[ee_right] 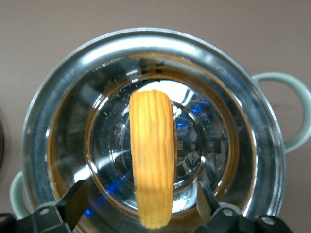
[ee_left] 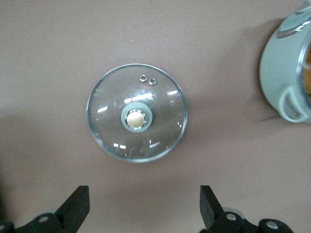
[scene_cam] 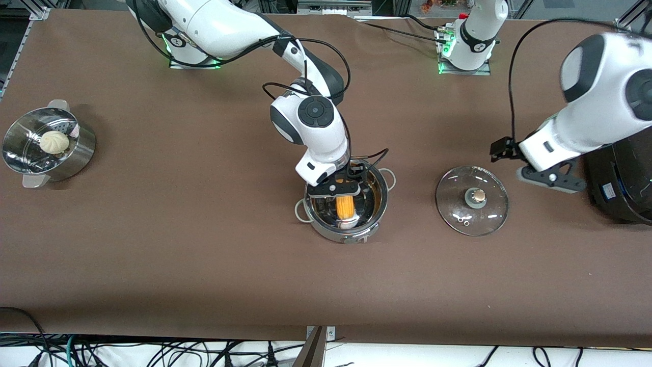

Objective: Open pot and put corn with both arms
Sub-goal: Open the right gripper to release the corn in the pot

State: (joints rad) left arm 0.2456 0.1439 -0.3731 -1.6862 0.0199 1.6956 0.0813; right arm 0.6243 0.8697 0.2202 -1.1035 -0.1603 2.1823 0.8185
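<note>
At mid-table: the pot (scene_cam: pixel 346 204), open, with the right gripper (scene_cam: pixel 342 189) directly above its mouth, fingers spread and apart from the corn (scene_cam: pixel 345 206), which lies on the pot's floor between them, its long axis running toward and away from the front camera, across the line between the fingers. Toward the left arm's end of the table: the glass lid (scene_cam: pixel 472 200), knob up, flat on the brown cloth, well apart from the pot; the left gripper (ee_left: pixel 145 208) moves above the cloth just beside it, fingers spread, holding nothing. In my judgement the right gripper need only lift straight up.
</note>
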